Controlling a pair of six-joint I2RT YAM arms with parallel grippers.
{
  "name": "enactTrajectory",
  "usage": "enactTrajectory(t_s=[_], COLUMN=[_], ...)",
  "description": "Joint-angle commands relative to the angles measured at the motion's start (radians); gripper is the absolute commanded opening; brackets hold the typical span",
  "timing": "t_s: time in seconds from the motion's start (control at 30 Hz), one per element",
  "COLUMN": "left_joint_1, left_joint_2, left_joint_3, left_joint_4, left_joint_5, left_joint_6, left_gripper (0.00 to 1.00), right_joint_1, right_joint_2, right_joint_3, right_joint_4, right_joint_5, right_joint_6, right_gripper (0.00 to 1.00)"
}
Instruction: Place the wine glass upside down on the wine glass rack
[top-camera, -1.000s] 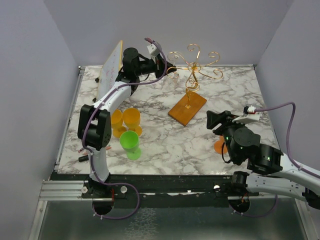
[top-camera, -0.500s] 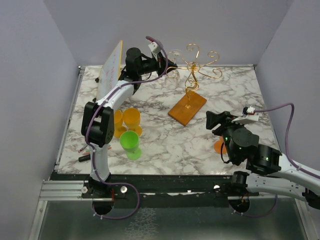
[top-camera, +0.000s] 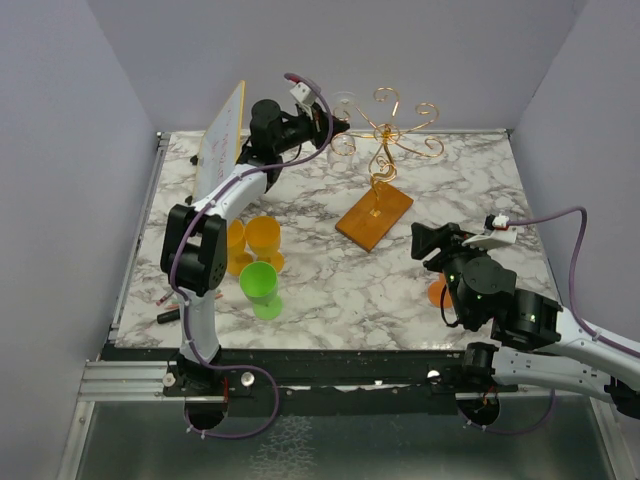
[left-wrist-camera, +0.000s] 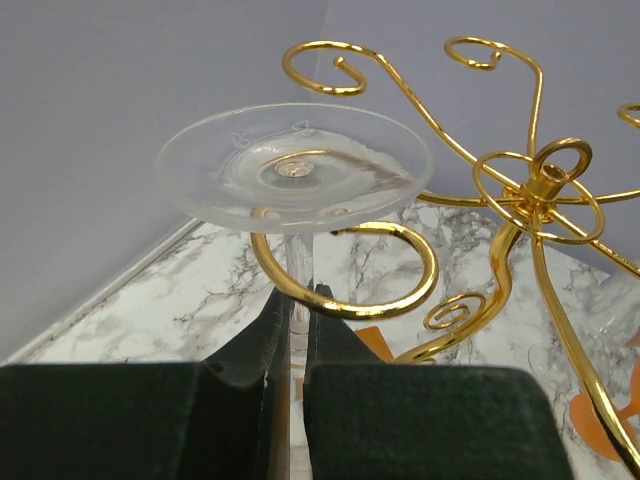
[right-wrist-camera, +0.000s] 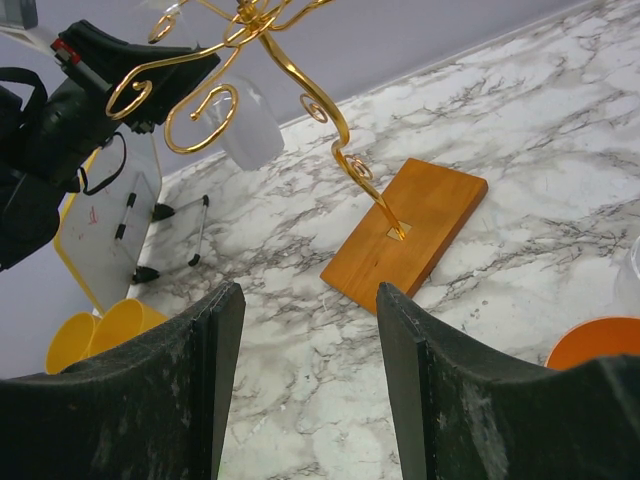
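The left end effector (left-wrist-camera: 293, 300) was pinched tight on the stem of the wine glass (left-wrist-camera: 295, 165), which was upside down, foot uppermost, right at a curled arm of the wine glass rack (left-wrist-camera: 530, 190) — whether it hung there I couldn't tell. The right end effector (right-wrist-camera: 305, 300) stood well open and empty, high over the counter (top-camera: 470, 170). The counter was white marble veined with grey, carrying a tilted whiteboard (top-camera: 220, 140) at the far left, and yellow cups (top-camera: 263, 237) and a green cup (top-camera: 259, 280) nearer — with plain pale walls (top-camera: 60, 150) around.
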Motion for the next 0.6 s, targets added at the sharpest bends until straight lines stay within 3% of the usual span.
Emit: enactTrajectory(t_s=[0.0,0.57], left_joint_1=[0.0,0.0], left_joint_2=[-0.096,-0.133], left_joint_3=[-0.082,-0.194], left_joint_4=[0.116,0.254], left_joint_5=[-0.071,0.082], left_joint_6=[0.022,0.056], left_gripper=[0.0,0.01], right_joint_1=[0.006,0.006], right_joint_2=[-0.005,0.018], right_joint_3=[-0.015,0.009], right_joint_4=[0.016,-0.034], right_joint_5=[0.031,0.029], right_joint_6=[0.024,0.068], right_gripper=[0.61,0.61])
